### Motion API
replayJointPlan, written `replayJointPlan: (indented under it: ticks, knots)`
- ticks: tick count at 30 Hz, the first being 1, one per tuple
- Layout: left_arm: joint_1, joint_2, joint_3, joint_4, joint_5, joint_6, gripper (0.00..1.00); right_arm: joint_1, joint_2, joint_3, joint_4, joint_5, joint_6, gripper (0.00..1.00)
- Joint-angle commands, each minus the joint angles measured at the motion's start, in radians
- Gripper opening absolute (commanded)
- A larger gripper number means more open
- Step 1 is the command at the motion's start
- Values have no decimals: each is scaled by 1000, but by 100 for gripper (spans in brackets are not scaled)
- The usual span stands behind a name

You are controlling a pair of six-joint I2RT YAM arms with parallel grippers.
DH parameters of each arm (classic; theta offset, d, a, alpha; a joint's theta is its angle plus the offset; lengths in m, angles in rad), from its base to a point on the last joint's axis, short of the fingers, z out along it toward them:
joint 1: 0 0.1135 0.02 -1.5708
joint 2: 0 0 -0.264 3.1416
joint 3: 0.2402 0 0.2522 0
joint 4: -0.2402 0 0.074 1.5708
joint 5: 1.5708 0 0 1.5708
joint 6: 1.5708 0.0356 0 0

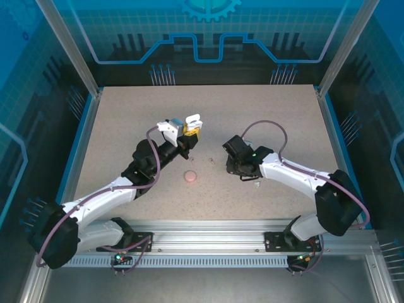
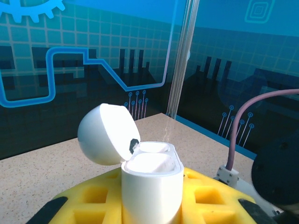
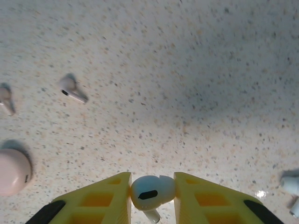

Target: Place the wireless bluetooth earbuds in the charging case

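Blue printed panels and aluminium posts are enclosing a speckled beige desk. Both arms are working near its middle, leaving broad bare surface toward the far edge and both side edges.

The top view is showing the left pincer raised over the desk centre, well apart from the right arm. A pink rounded object is lying between them, nearer the bases.

The left wrist view is adding what the top view is leaving too small to read. The yellow fingers are clamping a white charging case upright. Its lid is standing swung back to the left, and the wells at the top are facing up. Whether they are holding anything I cannot tell.

The right wrist view is showing the right pincer pinching one white earbud between its yellow fingertips, over the desk. Beyond it, a loose earbud is lying on the surface. A second bud is sitting at the left frame edge, and two pale pieces are resting at the right edge. Open desk is stretching ahead of the held bud.
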Motion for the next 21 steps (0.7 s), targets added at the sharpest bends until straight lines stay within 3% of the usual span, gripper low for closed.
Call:
replayJointPlan:
  ticks: [1,11,21]
  knots:
    - [-7,-14,33,6,-18,26,0,-8,-60,-40,85,50,-76,28]
    - [-8,-19,1,62,-27,53,0,-22,-243,-37,161,81,-233,27]
    - [-13,23,11,122,-29,63,0,-76,-288,209,210,-40,-358,28]
